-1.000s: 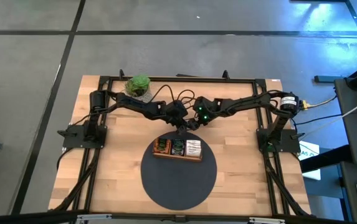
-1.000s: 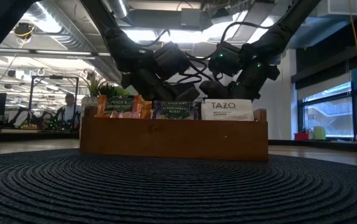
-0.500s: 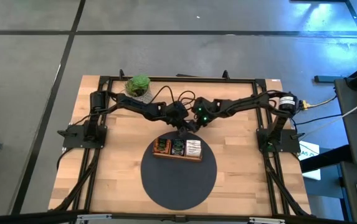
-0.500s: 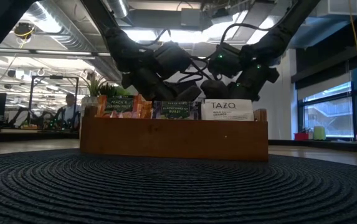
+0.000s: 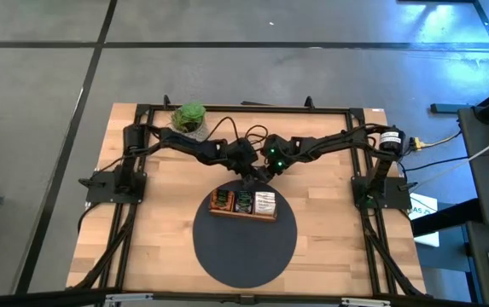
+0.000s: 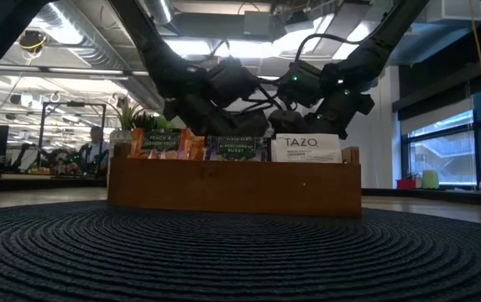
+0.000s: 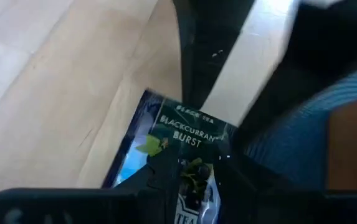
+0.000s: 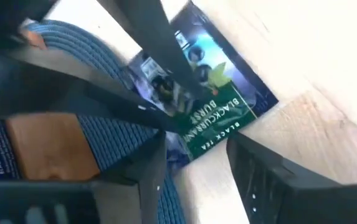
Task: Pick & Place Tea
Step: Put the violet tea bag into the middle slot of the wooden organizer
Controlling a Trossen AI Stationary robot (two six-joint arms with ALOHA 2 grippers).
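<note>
A dark blue-and-green tea packet (image 8: 218, 99) marked Blackcurrant Burst sits just behind the far wall of the wooden tray (image 5: 242, 216), where wood meets the round dark mat (image 5: 244, 251). My left gripper (image 5: 249, 175) is shut on it. My right gripper (image 5: 262, 174) comes in from the right, open, its fingers on either side of the packet's free corner (image 8: 194, 149); whether they touch it I cannot tell. The tray holds orange (image 6: 160, 143), dark (image 6: 237, 148) and white (image 6: 307, 148) packets standing upright in three parts. My left gripper holds the packet by the end opposite its title (image 7: 187, 180), with that end between the two fingers. One finger (image 8: 166, 62) lies across the printed face. The fingers slant down from the far left. Whether the packet is clear of the table cannot be told.
A small green potted plant (image 5: 189, 118) stands at the far left of the table. Both arms (image 6: 223, 88) cross close together right behind the tray. Bare wood lies to the left and right of the mat.
My right hand has rolled a little and edged toward the left gripper behind the tray. My left gripper and the packets in the tray have stayed where they were.
</note>
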